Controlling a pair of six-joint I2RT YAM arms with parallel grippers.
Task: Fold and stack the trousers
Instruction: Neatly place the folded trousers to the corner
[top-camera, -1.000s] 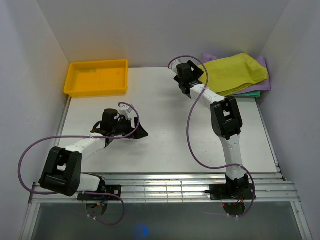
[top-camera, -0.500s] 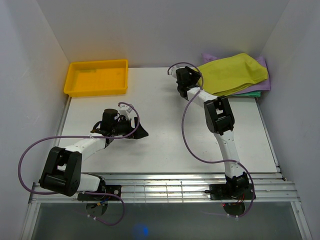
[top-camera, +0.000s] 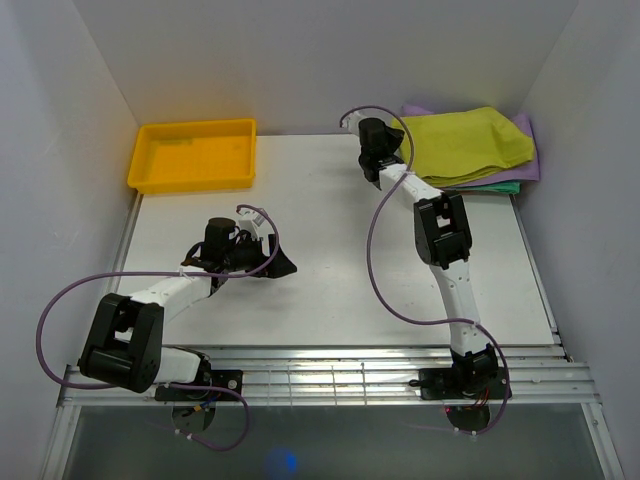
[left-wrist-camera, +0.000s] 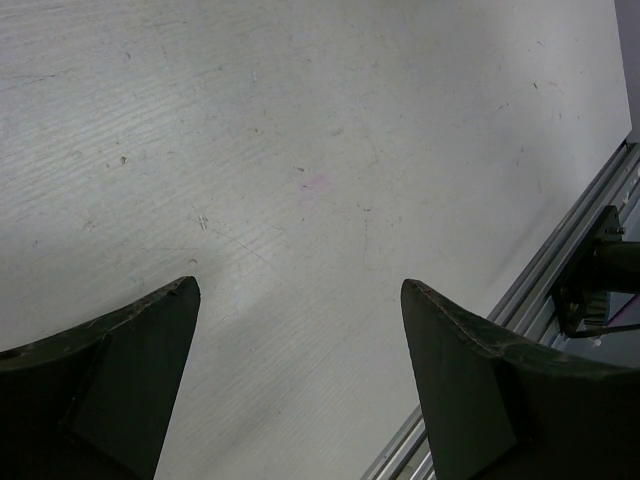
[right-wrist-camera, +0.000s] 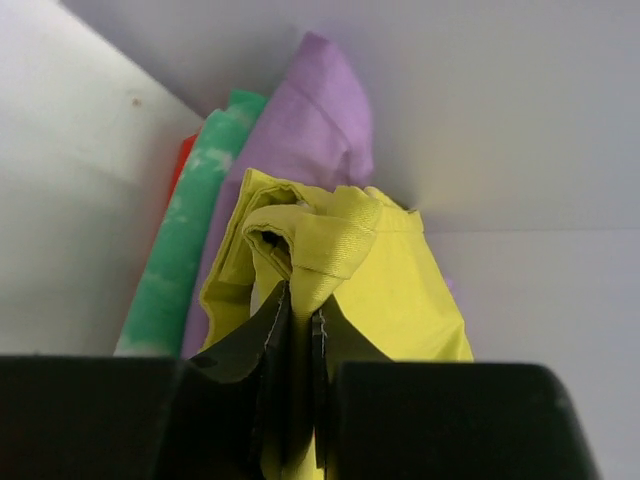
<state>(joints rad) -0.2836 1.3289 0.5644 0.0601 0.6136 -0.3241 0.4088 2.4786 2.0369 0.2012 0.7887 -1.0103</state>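
Plainly the trousers (top-camera: 470, 145) are soft, light cloth. They lie folded and slack at the far right corner of the table (top-camera: 320, 210), on top of a purple cloth (top-camera: 530, 150), with a green cloth (top-camera: 500, 187) showing beneath at the near edge. In the right wrist view the right gripper (right-wrist-camera: 298, 312) is pinched together on a rolled fold at the left edge of the yellow-green fabric, which bunches into a small loop just above the fingertips. A thin red layer (right-wrist-camera: 183, 170) peeks out beside the green one.

Fabric like this will likely sag and drape from any single hold. A pinch on one fold may lift only the top layer and let the rest slide or fall open. It looks neither slippery nor fragile. Holding two corners of one edge, or the waistband, would probably carry it more evenly, though I cannot pick out the waistband here.

The left gripper (left-wrist-camera: 300, 287) hangs over bare table toward the left, its fingers (left-wrist-camera: 110, 380) spread wide with nothing between them, well apart from the pile. A yellow tray (top-camera: 190, 184) sits at the far left.
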